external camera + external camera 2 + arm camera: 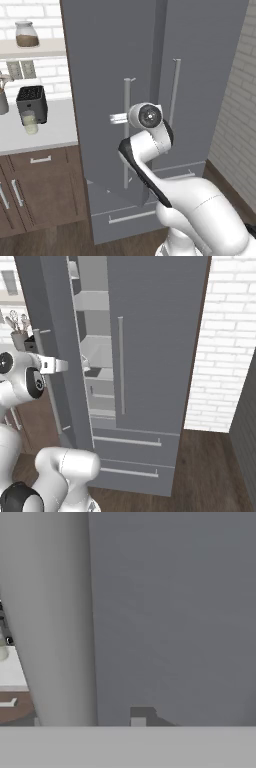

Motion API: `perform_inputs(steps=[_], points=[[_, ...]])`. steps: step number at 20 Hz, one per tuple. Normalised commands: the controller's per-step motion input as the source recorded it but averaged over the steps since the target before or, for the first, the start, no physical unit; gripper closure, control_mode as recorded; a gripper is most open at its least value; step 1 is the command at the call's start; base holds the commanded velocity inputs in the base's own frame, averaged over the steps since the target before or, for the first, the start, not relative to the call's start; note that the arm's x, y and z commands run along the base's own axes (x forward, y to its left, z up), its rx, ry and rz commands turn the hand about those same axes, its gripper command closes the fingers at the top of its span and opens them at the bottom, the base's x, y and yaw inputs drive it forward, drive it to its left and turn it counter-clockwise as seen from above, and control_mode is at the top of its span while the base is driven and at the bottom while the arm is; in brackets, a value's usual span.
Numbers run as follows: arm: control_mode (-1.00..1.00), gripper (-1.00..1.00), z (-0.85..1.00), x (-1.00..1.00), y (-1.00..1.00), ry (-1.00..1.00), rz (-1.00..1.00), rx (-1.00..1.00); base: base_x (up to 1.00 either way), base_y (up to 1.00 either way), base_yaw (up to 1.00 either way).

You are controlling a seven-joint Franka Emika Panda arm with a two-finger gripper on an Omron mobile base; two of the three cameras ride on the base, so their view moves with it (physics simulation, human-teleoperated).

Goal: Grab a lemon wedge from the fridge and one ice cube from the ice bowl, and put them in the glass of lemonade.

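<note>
The tall grey fridge [200, 60] has its left door [100, 75] swung partly out, which bares the pale shelves [95, 346] in the right base view. My gripper [117, 118] is at the left door's silver bar handle [127, 140], level with its upper half; it also shows here [57, 365]. In the hand view the handle [55, 612] runs close along the left, and one dark fingertip [142, 714] rises at the bottom. How wide the jaws stand is unclear. The glass of lemonade [30, 122] stands on the counter before the toaster. The lemon wedge, ice cube and ice bowl are out of view.
A black toaster [31, 102] sits on the white counter [55, 130] left of the fridge, over brown cabinets [40, 190]. A lidded jar [26, 34] stands on a shelf above. A grey utensil cup [19, 338] shows behind the open door. A brick wall [225, 356] borders the fridge's right side.
</note>
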Motion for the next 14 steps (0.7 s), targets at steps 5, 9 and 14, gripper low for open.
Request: perform_inputs(steps=[5,9,14], points=[[-1.00,-1.00,0.50,-0.75,0.19,0.00,-0.01,-0.04,0.00,0.00,0.00],[-1.00,-1.00,0.63,-0.71,0.00,-0.03,-0.01,0.03,0.00,0.00,0.00],[-1.00,-1.00,0.89,-0.80,0.04,-0.15,0.00,0.07,0.00,0.00,0.00]])
